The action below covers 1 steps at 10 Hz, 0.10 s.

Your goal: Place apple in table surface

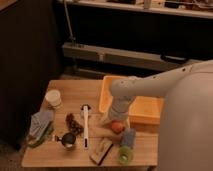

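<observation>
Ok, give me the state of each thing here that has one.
Tool: lowered over the wooden table, in front of the bin.
Red-orange round apple: at the tool's tip; held or resting, cannot tell.
Yellow plastic bin: open top up.
White paper cup: upright.
Blue-green plastic bottle: seems to lie on its side.
Grey cloth: crumpled.

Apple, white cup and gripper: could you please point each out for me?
apple [116, 127], camera view, middle of its red side.
white cup [53, 98], camera view, its outer wall.
gripper [115, 120], camera view, its lower end, right above the apple.
</observation>
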{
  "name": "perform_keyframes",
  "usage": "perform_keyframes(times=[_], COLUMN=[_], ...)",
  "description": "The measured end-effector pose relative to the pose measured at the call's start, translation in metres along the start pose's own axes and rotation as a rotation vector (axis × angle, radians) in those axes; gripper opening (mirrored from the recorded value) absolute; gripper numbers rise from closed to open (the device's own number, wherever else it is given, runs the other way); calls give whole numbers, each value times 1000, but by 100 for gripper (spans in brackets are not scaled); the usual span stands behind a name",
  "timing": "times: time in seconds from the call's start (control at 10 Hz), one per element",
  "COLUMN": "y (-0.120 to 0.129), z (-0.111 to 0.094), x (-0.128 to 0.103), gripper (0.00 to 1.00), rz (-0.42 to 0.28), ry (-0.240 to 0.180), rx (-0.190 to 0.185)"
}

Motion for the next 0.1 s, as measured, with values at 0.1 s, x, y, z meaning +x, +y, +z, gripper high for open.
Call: perform_keyframes(times=[0.1], y=[1], z=[-10], x=[4], gripper=[80], rz=[-8], ry=[-7], rx=[14])
